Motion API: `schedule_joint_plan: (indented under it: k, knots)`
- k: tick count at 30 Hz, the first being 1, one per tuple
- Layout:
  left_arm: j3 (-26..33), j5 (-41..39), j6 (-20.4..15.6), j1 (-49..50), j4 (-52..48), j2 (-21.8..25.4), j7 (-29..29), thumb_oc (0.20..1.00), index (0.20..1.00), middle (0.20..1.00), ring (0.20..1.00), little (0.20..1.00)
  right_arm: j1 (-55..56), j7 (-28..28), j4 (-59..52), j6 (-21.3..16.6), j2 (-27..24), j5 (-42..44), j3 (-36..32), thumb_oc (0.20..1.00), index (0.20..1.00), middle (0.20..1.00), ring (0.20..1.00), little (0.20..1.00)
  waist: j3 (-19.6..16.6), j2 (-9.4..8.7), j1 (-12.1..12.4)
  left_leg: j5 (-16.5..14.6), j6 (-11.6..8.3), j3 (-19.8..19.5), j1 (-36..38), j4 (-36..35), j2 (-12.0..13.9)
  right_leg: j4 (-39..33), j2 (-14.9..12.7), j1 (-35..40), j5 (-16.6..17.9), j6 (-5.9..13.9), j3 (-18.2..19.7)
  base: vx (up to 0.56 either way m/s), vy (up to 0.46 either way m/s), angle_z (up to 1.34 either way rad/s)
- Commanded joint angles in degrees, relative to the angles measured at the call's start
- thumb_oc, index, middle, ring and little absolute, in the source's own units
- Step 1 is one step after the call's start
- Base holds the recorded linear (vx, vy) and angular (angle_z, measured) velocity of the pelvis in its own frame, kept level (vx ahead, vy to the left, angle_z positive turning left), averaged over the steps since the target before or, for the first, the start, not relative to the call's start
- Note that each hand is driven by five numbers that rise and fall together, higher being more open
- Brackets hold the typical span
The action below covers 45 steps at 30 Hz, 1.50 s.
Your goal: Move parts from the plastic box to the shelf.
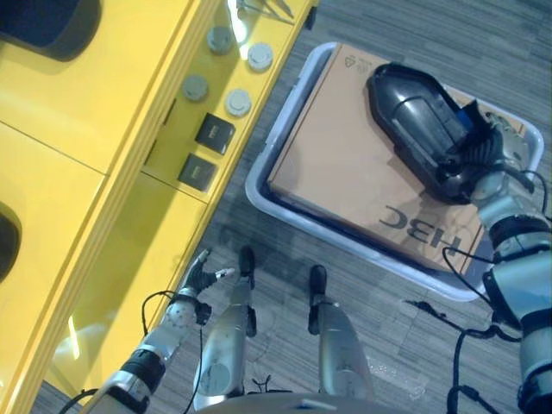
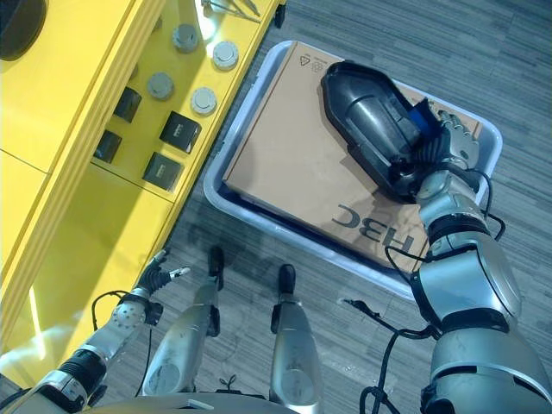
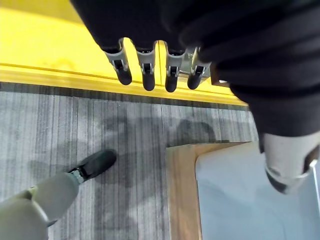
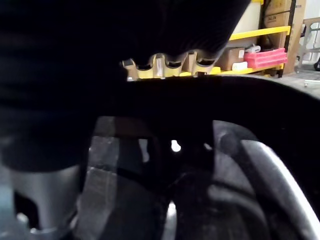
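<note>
A large black moulded part [image 1: 414, 121] lies on a cardboard sheet [image 1: 345, 164] inside the pale plastic box [image 1: 259, 194] on top of a cardboard box. My right hand [image 2: 453, 147] is at the part's near right end, fingers curled over its dark rim [image 4: 225, 165], as the right wrist view shows from close up. The yellow shelf [image 1: 112, 129] runs along the left. My left hand [image 1: 200, 278] hangs low beside the shelf's front edge, fingers [image 3: 145, 75] relaxed and holding nothing.
On the shelf sit several round grey parts [image 1: 238, 103] and black square blocks [image 1: 214, 132], with a big dark part [image 1: 43, 26] at the far corner. Grey striped floor lies between the shelf and the box.
</note>
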Motion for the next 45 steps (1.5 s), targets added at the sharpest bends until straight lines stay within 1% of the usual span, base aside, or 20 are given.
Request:
schedule_joint_plan:
  k: [1, 2, 3, 4, 5, 11, 13, 15, 21, 26, 27, 28, 33, 35, 36, 37, 40, 42, 43, 45]
  knots:
    - [-1.2, -1.7, -2.1, -2.4, -1.1, -1.3, 1.1, 1.0, 1.0, 1.0, 1.0, 1.0, -3.5, 0.2, 3.0, 0.5, -4.0, 0.1, 5.3, 1.0, 1.0, 1.0, 1.0, 1.0, 0.0, 0.46, 0.4, -4.6, -3.29, -3.0, 3.4, -0.4, 1.8, -7.4, 0.2, -1.3, 6.7, 0.81, 2.6, -0.02, 0.023, 0.07]
    - [-1.2, -1.9, -2.1, -2.6, -2.5, -1.2, 1.0, 1.0, 1.0, 1.0, 1.0, 1.0, -3.9, 0.8, 4.1, 0.7, -4.4, 0.8, 5.1, 1.0, 1.0, 1.0, 1.0, 1.0, 0.6, 1.23, 0.6, -4.4, -3.26, -3.1, 2.9, -0.4, 1.4, -6.8, 0.0, -2.2, 6.6, 0.78, 2.5, -0.01, 0.018, 0.09]
    - [-1.1, -2.0, -2.2, -2.6, -2.7, -1.2, 0.8, 1.0, 1.0, 1.0, 1.0, 1.0, -3.7, 1.2, 4.5, 0.8, -4.6, 1.0, 4.7, 0.893, 0.893, 0.893, 0.893, 0.893, 0.8, 1.5, 0.7, -4.3, -3.27, -3.2, 2.7, -0.4, 1.3, -6.6, -0.1, -2.6, 6.6, 0.74, 2.5, -0.01, 0.018, 0.07]
    - [-1.1, -2.0, -2.1, -2.6, -2.7, -1.2, 0.8, 1.0, 1.0, 1.0, 1.0, 1.0, -3.7, 1.2, 4.5, 0.8, -4.6, 1.0, 4.7, 0.824, 0.824, 0.824, 0.824, 0.824, 0.8, 1.5, 0.7, -4.3, -3.27, -3.2, 2.7, -0.4, 1.3, -6.6, -0.1, -2.6, 6.6, 0.74, 2.5, 0.0, 0.013, 0.08]
    - [-1.0, -2.1, -2.1, -2.6, -3.1, -1.1, 0.6, 1.0, 1.0, 1.0, 1.0, 1.0, -3.6, 1.7, 4.6, 1.0, -4.6, 1.3, 4.5, 0.213, 0.213, 0.213, 0.213, 0.213, 1.0, 1.74, 0.8, -4.3, -3.27, -3.3, 2.5, -0.4, 1.1, -6.5, -0.3, -2.7, 6.5, 0.77, 2.5, 0.0, 0.012, 0.08]
    - [-0.6, -1.1, -1.5, -2.9, -2.8, -1.8, 0.0, 1.0, 1.0, 1.0, 1.0, 1.0, 2.4, 3.5, 2.7, -0.2, -3.3, 5.8, 0.0, 0.2, 0.2, 0.2, 0.2, 0.2, 1.6, 2.07, 0.4, -4.5, -3.05, -3.8, 3.3, -0.4, 0.6, -6.9, -0.6, -1.2, 6.4, 0.86, 2.3, 0.0, -0.001, 0.02]
    - [0.8, -0.4, -1.3, -3.0, -2.8, -2.0, 0.5, 1.0, 1.0, 1.0, 1.0, 1.0, 10.2, 3.5, -2.2, -1.9, -0.3, 9.7, -4.9, 0.2, 0.2, 0.2, 0.2, 0.2, 1.5, 1.45, -0.6, -4.9, -3.0, -4.0, 4.8, -0.4, 0.4, -7.4, -0.8, 0.8, 6.2, 0.95, 2.0, 0.01, 0.0, 0.04]
    - [1.5, -0.4, -1.3, -2.9, -3.2, -2.0, 0.5, 1.0, 1.0, 1.0, 1.0, 1.0, 12.8, 3.5, -4.2, -2.4, 0.7, 10.0, -5.6, 0.2, 0.2, 0.2, 0.2, 0.2, 1.2, 1.15, -0.9, -5.2, -2.96, -3.9, 5.3, -0.4, 0.4, -7.7, -0.9, 1.7, 6.2, 1.01, 1.9, 0.02, 0.004, 0.12]
    - [4.1, 0.4, -1.2, -2.3, -4.0, -0.6, 0.7, 1.0, 1.0, 1.0, 1.0, 1.0, 26.5, 1.2, -20.0, -3.7, 4.1, 8.8, -12.0, 0.2, 0.2, 0.2, 0.2, 0.2, -0.8, -0.92, -2.5, -6.5, -2.8, -3.5, 8.7, -0.4, 0.3, -10.4, -1.2, 6.8, 6.5, 1.29, 1.8, 0.02, 0.011, 0.02]
    - [7.0, 0.9, -1.7, -1.3, -6.0, 0.6, 0.6, 1.0, 1.0, 1.0, 1.0, 1.0, 36.2, 0.3, -30.1, -3.8, 5.0, 3.6, -16.6, 0.2, 0.2, 0.2, 0.2, 0.2, -4.6, -2.95, -3.6, -8.4, -2.25, -2.8, 13.1, -0.4, 0.2, -13.8, -1.8, 12.5, 6.9, 1.81, 2.1, 0.07, 0.032, -0.02]
    - [8.2, 0.2, -2.1, -0.3, -8.5, 1.3, 0.0, 1.0, 1.0, 1.0, 1.0, 1.0, 39.9, -1.2, -34.8, -3.4, 4.1, -0.8, -18.9, 0.2, 0.2, 0.2, 0.2, 0.2, -6.5, -3.55, -4.0, -9.4, -1.94, -2.5, 15.1, -0.3, 0.3, -14.7, -2.0, 14.7, 6.9, 2.01, 2.4, 0.09, 0.045, -0.11]
    - [8.1, 0.2, -2.0, -0.2, -8.6, 1.3, -0.1, 1.0, 1.0, 1.0, 1.0, 1.0, 40.3, -1.1, -35.1, -3.2, 4.2, -0.9, -19.1, 0.2, 0.2, 0.2, 0.2, 0.2, -6.5, -3.59, -3.9, -9.4, -1.93, -2.5, 15.3, -0.3, 0.3, -14.8, -2.0, 14.9, 6.9, 2.02, 2.4, 0.1, 0.049, -0.1]
    - [10.4, -2.4, -2.4, 2.2, -12.7, 1.2, -2.0, 1.0, 1.0, 1.0, 1.0, 1.0, 48.7, -3.9, -48.0, -2.6, 3.7, -11.3, -25.9, 0.2, 0.2, 0.2, 0.2, 0.2, -11.4, -5.2, -5.2, -11.8, -1.37, -0.8, 20.2, 0.2, 0.6, -17.4, -2.1, 20.2, 7.1, 2.66, 3.5, 0.11, 0.037, -0.11]
    - [10.6, -4.5, -2.4, 2.0, -14.1, 0.4, -3.3, 1.0, 1.0, 1.0, 1.0, 1.0, 50.5, -4.2, -52.2, -2.3, 3.1, -14.3, -28.2, 0.2, 0.2, 0.2, 0.2, 0.2, -13.5, -5.71, -5.6, -12.8, -1.19, 0.1, 22.1, 0.2, 0.8, -18.8, -2.1, 21.9, 7.5, 3.05, 4.2, 0.11, 0.055, -0.22]
    - [10.6, -6.3, -2.2, 1.8, -16.7, 0.2, -4.3, 1.0, 1.0, 1.0, 1.0, 1.0, 51.1, -4.3, -54.5, -2.3, 3.1, -15.5, -29.3, 0.2, 0.2, 0.2, 0.2, 0.2, -15.2, -6.12, -5.8, -13.5, -0.98, 0.8, 23.5, 0.5, 0.9, -19.4, -2.0, 23.1, 7.6, 3.29, 5.0, 0.08, 0.041, -0.27]
    - [10.6, -6.3, -2.1, 1.9, -16.8, 0.2, -4.3, 1.0, 1.0, 1.0, 1.0, 1.0, 51.4, -4.2, -54.7, -2.2, 3.2, -15.6, -29.5, 0.2, 0.2, 0.2, 0.2, 0.2, -15.2, -6.14, -5.7, -13.6, -0.97, 0.9, 23.7, 0.5, 0.9, -19.4, -2.0, 23.3, 7.6, 3.3, 5.1, 0.08, 0.03, -0.35]
    - [10.3, -12.2, -1.2, 1.3, -19.0, -0.8, -6.8, 1.0, 1.0, 1.0, 1.0, 1.0, 54.0, -3.4, -62.1, -2.4, 2.9, -17.7, -32.6, 0.2, 0.2, 0.2, 0.2, 0.2, -17.2, -6.7, -6.1, -14.7, -0.8, 1.9, 26.1, 0.9, 1.3, -19.3, -1.8, 25.2, 7.1, 3.45, 5.9, 0.07, 0.008, -0.32]
    - [8.9, -15.6, -0.5, 0.4, -20.0, -1.6, -8.8, 1.0, 1.0, 1.0, 1.0, 1.0, 55.1, -2.8, -64.5, -2.4, 2.3, -19.1, -33.5, 0.2, 0.2, 0.2, 0.2, 0.2, -18.4, -6.92, -6.6, -15.2, -0.64, 2.3, 27.6, 1.0, 1.4, -19.2, -1.5, 26.3, 6.7, 3.47, 6.2, 0.06, 0.01, -0.06]
    - [8.9, -15.6, -0.5, 0.4, -20.0, -1.5, -8.8, 1.0, 1.0, 1.0, 1.0, 1.0, 55.2, -2.8, -64.6, -2.4, 2.3, -19.1, -33.6, 0.2, 0.2, 0.2, 0.2, 0.2, -18.3, -6.92, -6.5, -15.2, -0.64, 2.3, 27.7, 1.0, 1.5, -19.2, -1.5, 26.4, 6.7, 3.47, 6.2, 0.07, 0.003, -0.01]
    - [6.9, -20.0, 0.8, -0.6, -20.4, -3.0, -10.7, 1.0, 1.0, 1.0, 1.0, 1.0, 56.1, -1.9, -68.6, -2.9, 1.3, -21.0, -34.3, 0.2, 0.2, 0.2, 0.2, 0.2, -20.1, -7.35, -7.3, -15.8, -0.56, 3.0, 29.4, 0.9, 1.7, -19.3, -1.2, 27.7, 6.3, 3.63, 6.7, 0.07, -0.014, -0.04]
